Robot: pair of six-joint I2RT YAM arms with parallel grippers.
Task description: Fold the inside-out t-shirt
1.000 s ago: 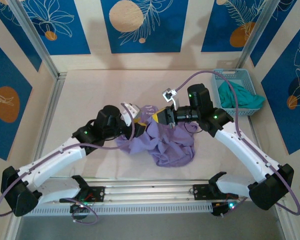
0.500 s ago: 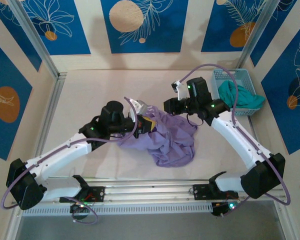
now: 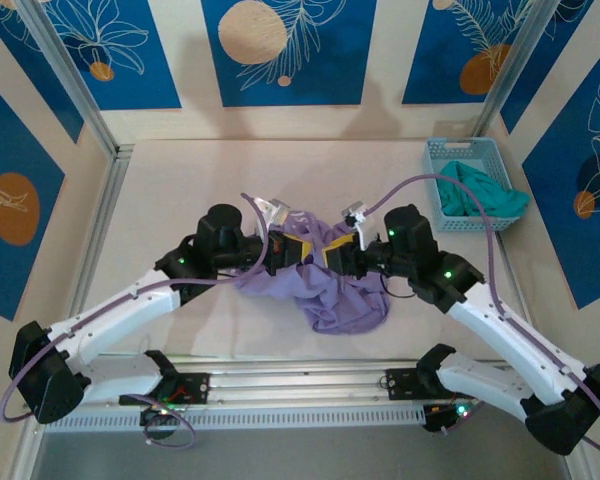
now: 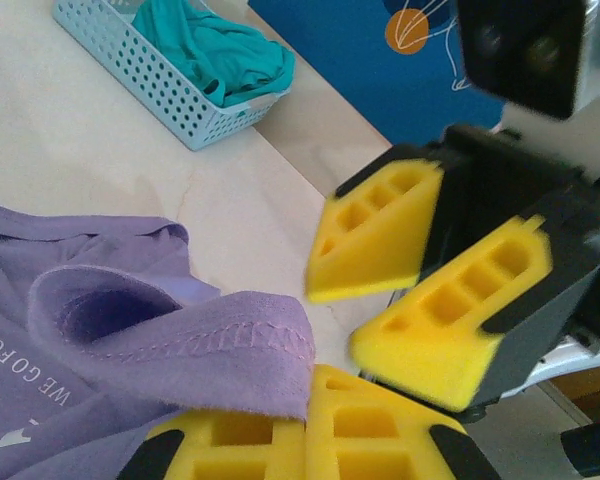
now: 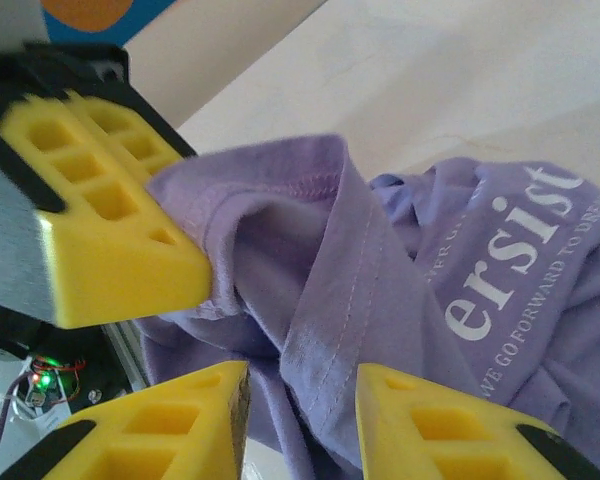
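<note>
The t-shirt is found bunched on the surface, below and between both pincers. The left pincer is clamped shut on a stitched hem, which is held up from the heap. The right pincer is set directly opposite with jaws apart; a fold of cloth lies between them, not yet pinched. A second hold beside the first is judged intended, so the edge can be drawn out flat.
</note>
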